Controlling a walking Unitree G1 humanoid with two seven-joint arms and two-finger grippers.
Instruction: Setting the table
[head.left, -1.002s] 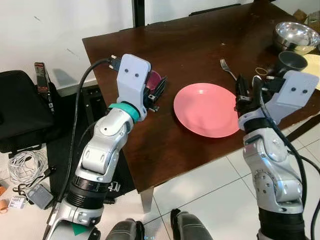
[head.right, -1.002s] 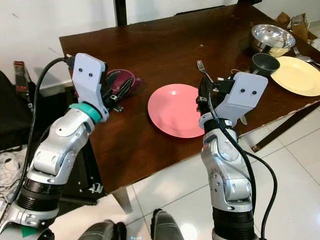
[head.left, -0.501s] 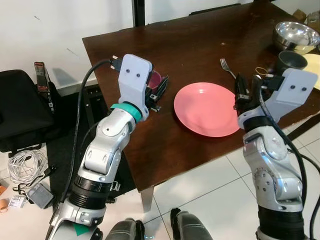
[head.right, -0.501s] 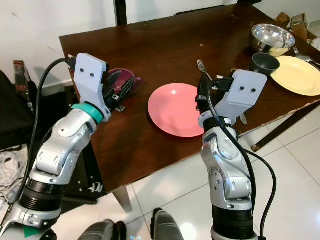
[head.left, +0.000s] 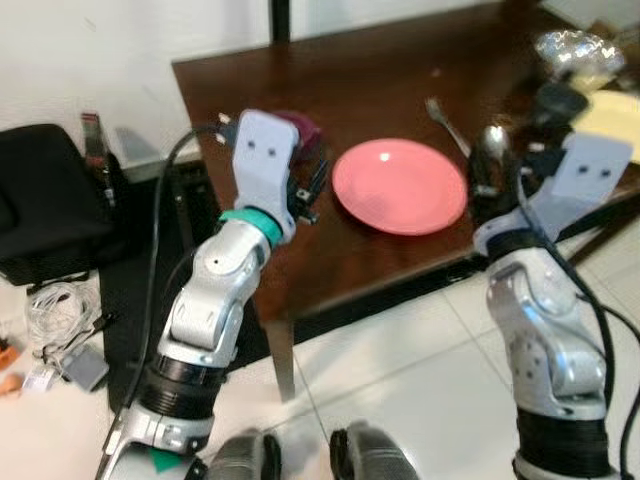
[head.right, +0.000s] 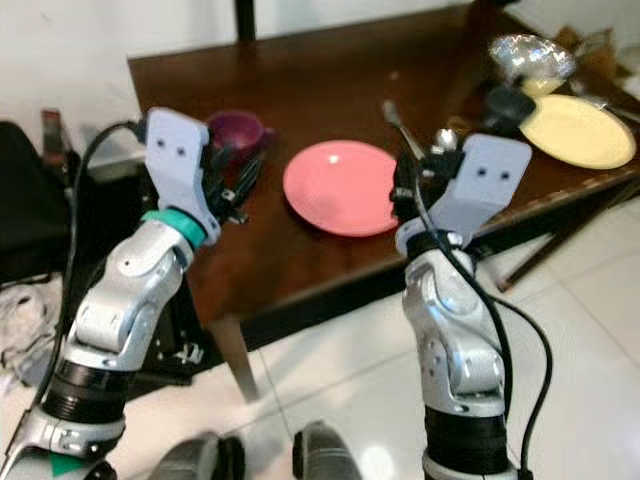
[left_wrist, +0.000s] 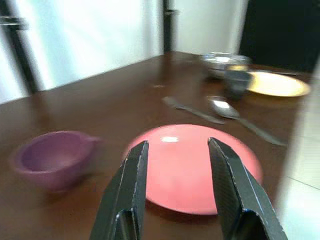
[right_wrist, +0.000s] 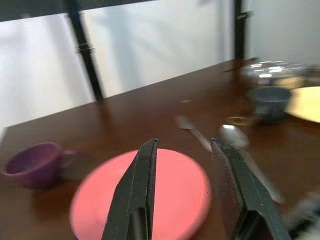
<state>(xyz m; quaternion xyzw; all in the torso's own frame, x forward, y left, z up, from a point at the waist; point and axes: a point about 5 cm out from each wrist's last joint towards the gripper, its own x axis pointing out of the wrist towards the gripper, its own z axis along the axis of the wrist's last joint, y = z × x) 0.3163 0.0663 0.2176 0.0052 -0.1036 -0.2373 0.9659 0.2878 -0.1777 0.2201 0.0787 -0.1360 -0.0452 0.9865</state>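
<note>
Spoon and fork lie past the pink plate, long ways pointing off, nearest the right gripper; both it and the left gripper hang spread apart, holding nothing.

— How were the arms set?

— Both silver arms were raised and bent at the elbow, wrists forward, one on each side.

— And the left gripper?

— It was held up empty, its two black fingers spread with a clear gap between them.

— The right gripper?

— The same: raised on the right arm, its fingers parted and gripping nothing.
</note>
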